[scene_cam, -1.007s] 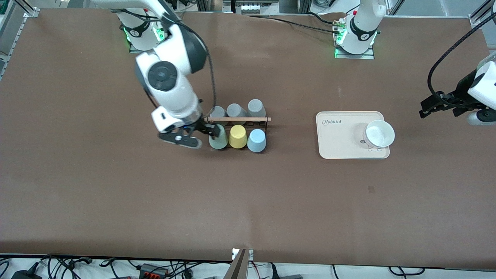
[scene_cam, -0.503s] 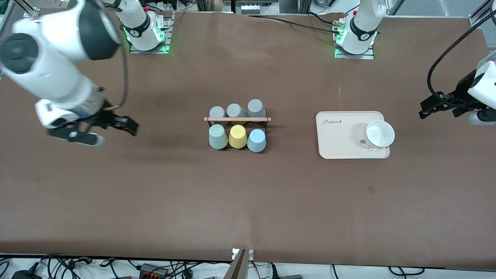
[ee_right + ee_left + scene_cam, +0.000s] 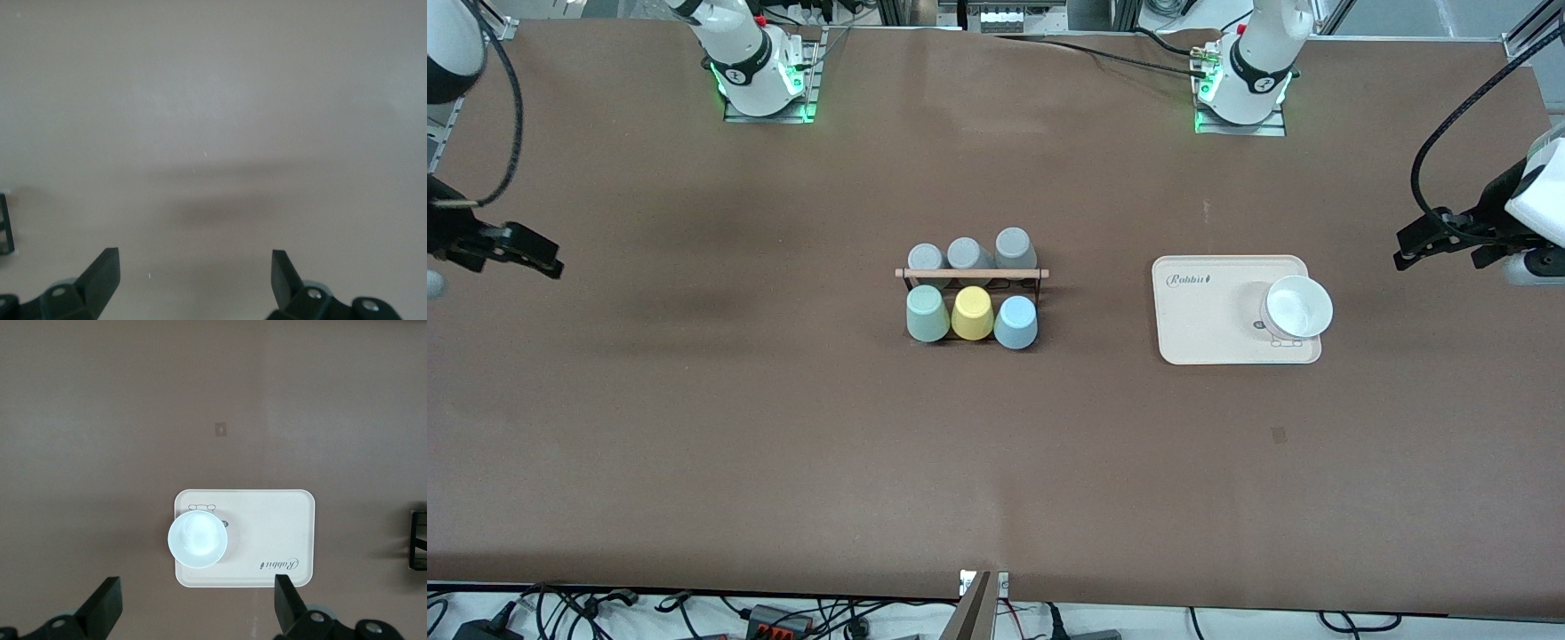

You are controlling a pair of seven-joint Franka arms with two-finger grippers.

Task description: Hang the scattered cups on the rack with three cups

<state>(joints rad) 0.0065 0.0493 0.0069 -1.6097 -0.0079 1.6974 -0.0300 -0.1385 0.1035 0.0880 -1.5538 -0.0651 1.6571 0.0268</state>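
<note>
The rack (image 3: pixel 972 283) stood mid-table, its wooden rod (image 3: pixel 972 273) across the top. On its side nearer the front camera hung the sage green cup (image 3: pixel 927 314), the yellow cup (image 3: pixel 972 313) and the light blue cup (image 3: pixel 1016 322); three grey cups (image 3: pixel 970 252) sat along its farther side. Toward the left arm's end lay a cream tray (image 3: pixel 1205 311) carrying a white bowl (image 3: pixel 1298 307). The left gripper (image 3: pixel 1440 244) hung over bare table at that end, jaws wide and empty. The right gripper (image 3: pixel 494 249) hung over the right arm's end, jaws spread wide, empty too.
</note>
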